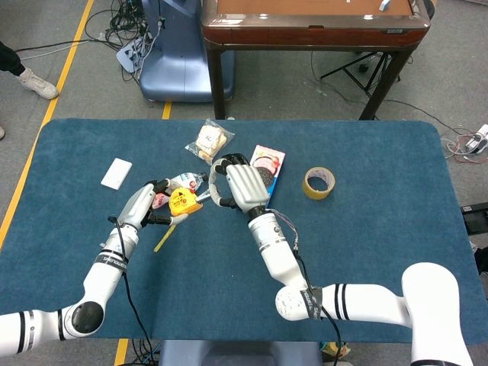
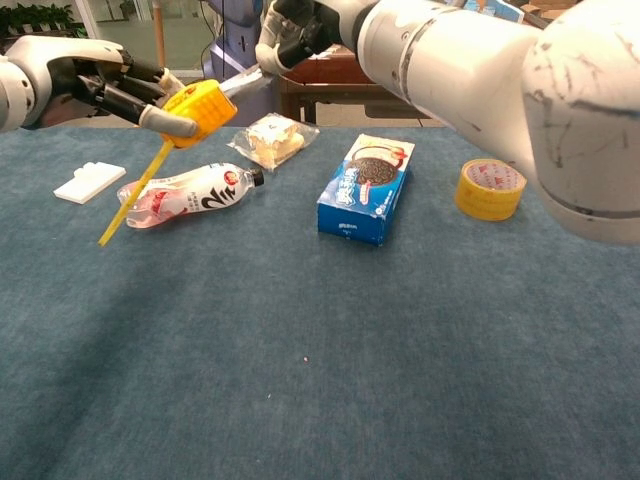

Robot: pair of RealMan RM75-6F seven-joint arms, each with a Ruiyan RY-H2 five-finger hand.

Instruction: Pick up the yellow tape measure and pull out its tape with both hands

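Left hand (image 2: 105, 88) grips the yellow tape measure (image 2: 200, 109) above the blue worktop (image 2: 330, 350), fingers wrapped around its case. A yellow strap (image 2: 133, 195) hangs from the case, slanting down below this hand. Right hand (image 1: 242, 187) is raised just beside the case, on the side away from the left hand, its fingers curled and pinching the tape (image 2: 240, 84), a short silvery length of which spans between case and fingertips. Beneath the left hand a plastic bottle (image 2: 190, 195) lies on its side. Below the right hand sit a wrapped snack (image 2: 270, 138) and a blue cookie box (image 2: 365, 187); further out to its right is a roll of yellow tape (image 2: 490, 188).
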